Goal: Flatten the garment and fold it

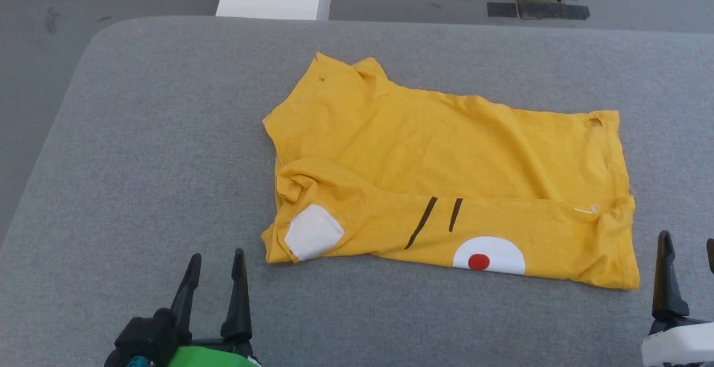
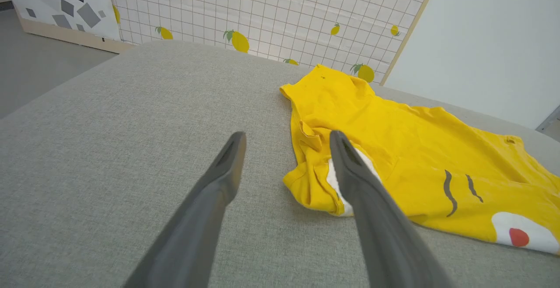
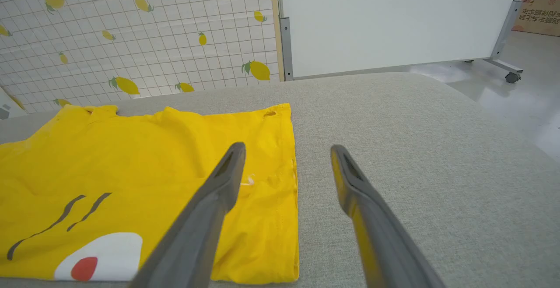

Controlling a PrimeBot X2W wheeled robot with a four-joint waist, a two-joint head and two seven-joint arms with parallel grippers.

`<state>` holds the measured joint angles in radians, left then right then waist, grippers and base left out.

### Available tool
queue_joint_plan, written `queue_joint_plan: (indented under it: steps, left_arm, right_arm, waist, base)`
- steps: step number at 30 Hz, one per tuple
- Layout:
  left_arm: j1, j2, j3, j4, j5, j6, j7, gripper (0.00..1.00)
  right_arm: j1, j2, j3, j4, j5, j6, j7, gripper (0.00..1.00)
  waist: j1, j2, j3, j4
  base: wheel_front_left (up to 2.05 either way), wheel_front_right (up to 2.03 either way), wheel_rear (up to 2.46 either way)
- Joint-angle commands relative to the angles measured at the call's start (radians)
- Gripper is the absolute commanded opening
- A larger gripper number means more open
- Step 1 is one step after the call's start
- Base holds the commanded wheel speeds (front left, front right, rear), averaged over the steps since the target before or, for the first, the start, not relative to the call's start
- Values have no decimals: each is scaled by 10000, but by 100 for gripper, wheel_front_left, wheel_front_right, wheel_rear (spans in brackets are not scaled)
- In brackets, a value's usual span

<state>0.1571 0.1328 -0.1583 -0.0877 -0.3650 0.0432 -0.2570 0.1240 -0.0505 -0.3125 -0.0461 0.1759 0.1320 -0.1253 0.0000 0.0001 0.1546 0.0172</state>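
1. The mustard-yellow thin cotton t-shirt (image 1: pixel 446 149) is lying folded lengthwise mid-way across the grey woven-fabric table top (image 1: pixel 167 133). Its near flap is showing a white patch, two dark strokes and a red-dotted white half-circle.
2. The cloth is bunching at the sleeve end. The round-cornered table is standing on grey floor (image 1: pixel 33 38).
3. The left gripper (image 1: pixel 217 254) and right gripper (image 1: pixel 687 237) are waiting near the shirt's near corners, fingers spread wide, holding nothing.
4. The wrist views are adding a lemon-printed grid panel (image 2: pixel 262 12) and a white wheeled board (image 3: pixel 393 16).
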Motion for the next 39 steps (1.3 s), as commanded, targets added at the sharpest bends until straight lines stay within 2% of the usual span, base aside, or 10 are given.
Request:
queue_joint_plan:
  steps: [1, 5, 8, 13, 16, 20, 25, 29, 31, 39]
  left_arm:
    - [129, -32, 82, 97, 170, -79, -46, 100]
    - [-117, -9, 79, 332, 217, -220, 35, 100]
    - [-587, 226, -83, 355, 211, -379, 763, 100]
    - [-1787, 672, -576, 696, -19, -758, 3256, 100]
    - [-2395, 742, -712, 1094, -348, -831, 4611, 100]
    - [-3107, 788, -734, 1666, -645, -780, 5805, 100]
    - [-3515, 857, -798, 2790, -898, -502, 7299, 100]
    - [-3652, 748, -734, 3310, -1165, -318, 7851, 100]
    - [-3670, 698, -767, 3430, -1223, -358, 7840, 0]
    - [-3353, 529, -664, 3284, -1601, -535, 7410, 0]
  right_arm:
    - [21, 2, 35, 28, 3, -13, -101, 100]
    - [-31, 2, 23, 47, -11, -13, -87, 100]
    - [-31, 2, 9, 48, 30, -13, -51, 100]
    - [-76, 2, 37, 106, 152, -13, -19, 100]
    - [-172, 2, 136, 171, 225, -13, -3, 100]
    - [-319, 2, 226, 308, 292, -13, -25, 100]
    - [-468, 3, 239, 519, 345, -13, -77, 100]
    - [-554, 3, 232, 632, 404, -13, -124, 100]
    - [-575, 3, 209, 677, 433, -13, -148, 100]
    - [-1084, 3, 223, 144, -53, -13, 428, 100]
  waist:
    - [0, -1, -107, 14]
    - [0, -1, -180, 24]
    - [0, -1, -114, 49]
    - [0, -1, 130, 62]
    - [0, -1, 315, -12]
    - [0, -1, 583, -173]
    - [0, -1, 790, -409]
    - [0, -1, 862, -574]
    - [0, -1, 880, -622]
    - [0, -1, 959, -684]
  base:
    - [0, 0, 0]
    - [0, 0, 0]
    - [0, 0, 0]
    - [0, 0, 0]
    - [0, 0, 0]
    - [0, 0, 0]
    - [0, 0, 0]
    - [0, 0, 0]
    - [0, 0, 0]
    - [0, 0, 0]
